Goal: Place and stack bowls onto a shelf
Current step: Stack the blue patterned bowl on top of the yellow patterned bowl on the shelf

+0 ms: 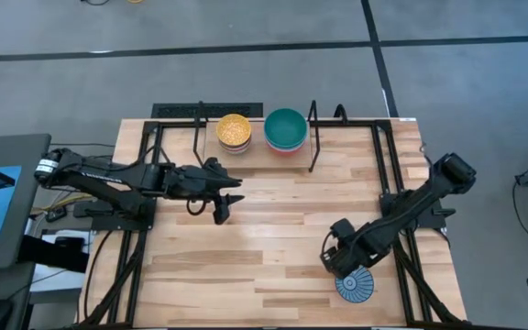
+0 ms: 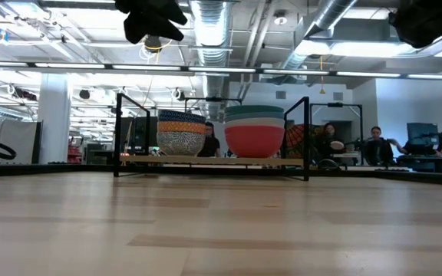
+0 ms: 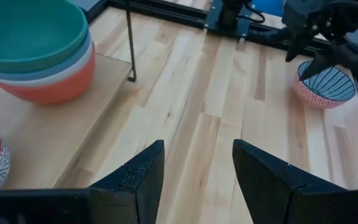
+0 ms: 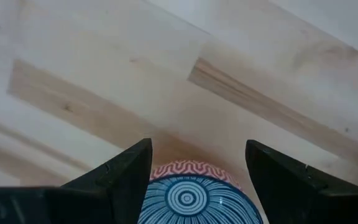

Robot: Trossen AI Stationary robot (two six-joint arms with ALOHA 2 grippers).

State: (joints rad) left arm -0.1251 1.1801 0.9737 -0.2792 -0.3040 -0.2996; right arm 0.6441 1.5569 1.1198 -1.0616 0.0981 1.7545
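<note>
A bowl with blue-white radial stripes inside and a pink-red pattern outside (image 1: 355, 286) (image 4: 194, 199) (image 3: 326, 84) stands on its base near the table's near right corner. My right gripper (image 1: 342, 257) (image 4: 197, 180) is open just above it, with both fingers off the side of its rim toward the shelf. On the shelf (image 1: 255, 151) (image 2: 213, 159) at the far edge are two stacks, one yellow-topped (image 1: 234, 130) (image 2: 180, 132) and one teal-topped (image 1: 286, 128) (image 2: 255, 130) (image 3: 36, 50). My left gripper (image 1: 223, 197) (image 3: 197, 180) is open over the table's middle, near the shelf.
Black wire frames (image 1: 313, 137) rise at the shelf's ends. Black arm mounts and rails (image 1: 388, 165) run along both table sides. Bare wood (image 1: 273, 229) lies between the two grippers. People sit in the room beyond the table (image 2: 374, 142).
</note>
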